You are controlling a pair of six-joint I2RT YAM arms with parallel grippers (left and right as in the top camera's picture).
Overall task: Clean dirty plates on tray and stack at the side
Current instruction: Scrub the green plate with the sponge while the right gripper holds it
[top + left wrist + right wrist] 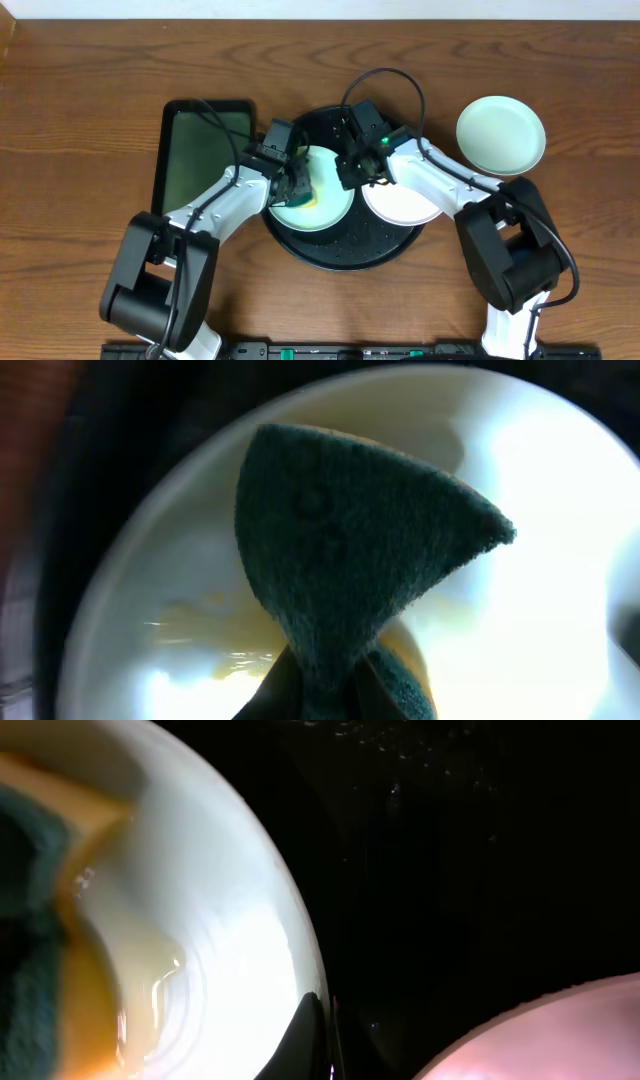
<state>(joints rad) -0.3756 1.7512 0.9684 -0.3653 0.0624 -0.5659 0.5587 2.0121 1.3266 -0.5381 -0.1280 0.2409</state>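
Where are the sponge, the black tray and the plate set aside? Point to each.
sponge (350, 560), left wrist view, green face
black tray (340, 252), overhead view, bare near floor
plate set aside (501, 133), overhead view, its centre

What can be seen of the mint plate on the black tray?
The mint plate is small, round, shallow and glossy, lying flat on the black tray, left of the white plate. A yellowish wet smear pools inside it. The sponge, green face outward, pinched in the left gripper, presses on its left part. The right gripper sits at its right rim; whether it grips is unclear.
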